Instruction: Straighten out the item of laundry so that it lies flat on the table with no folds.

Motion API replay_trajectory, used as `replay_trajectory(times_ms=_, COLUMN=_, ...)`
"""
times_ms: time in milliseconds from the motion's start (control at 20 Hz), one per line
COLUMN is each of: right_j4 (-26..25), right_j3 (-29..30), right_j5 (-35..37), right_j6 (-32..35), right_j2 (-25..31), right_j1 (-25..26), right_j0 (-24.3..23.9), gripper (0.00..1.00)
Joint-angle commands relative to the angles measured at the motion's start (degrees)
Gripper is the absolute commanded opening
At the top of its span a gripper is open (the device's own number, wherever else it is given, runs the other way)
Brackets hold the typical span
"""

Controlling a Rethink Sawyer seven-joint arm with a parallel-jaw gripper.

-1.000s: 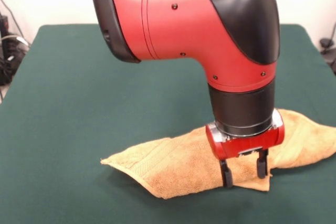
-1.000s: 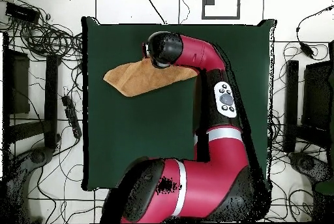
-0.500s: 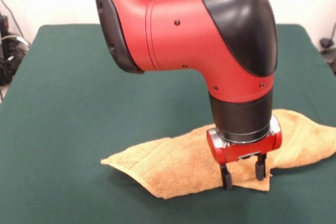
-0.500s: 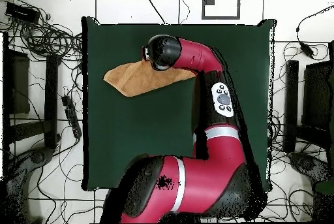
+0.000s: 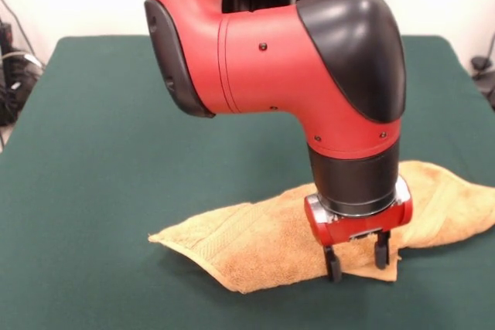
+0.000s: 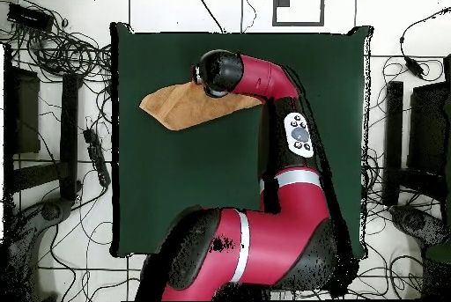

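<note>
Gripper (image 5: 356,262) down on your towel (image 5: 263,241), fingers spread apart.
Both fingertips press the folded orange-tan cloth's near edge; green table (image 5: 116,152) lies all around it.

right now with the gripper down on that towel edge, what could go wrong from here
1. The towel lies folded over itself, and the open gripper straddles its near edge. Closing here may pinch both layers, so a pull would drag the fold along rather than open it.
2. The fingertips look very close to the table; going lower may press into the felt.
3. The towel's end is near the table's side edge, so a pull that way may slide it off.
</note>
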Motion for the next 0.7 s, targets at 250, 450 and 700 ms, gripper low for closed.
replay_trajectory(times_ms=250, right_j4=-1.6, right_j3=1.1, right_j5=-1.9, right_j6=2.9, right_j2=4.3, right_j1=5.2, right_j0=3.3, gripper=1.0)
replay_trajectory(times_ms=450, right_j4=-2.2, right_j3=-1.1, right_j5=-2.6, right_j6=3.6, right_j2=3.4, right_j1=7.0, right_j0=4.2, gripper=1.0)
replay_trajectory(times_ms=700, right_j4=-3.1, right_j3=-5.4, right_j5=-1.8, right_j6=5.9, right_j2=0.7, right_j1=10.1, right_j0=6.0, gripper=1.0)
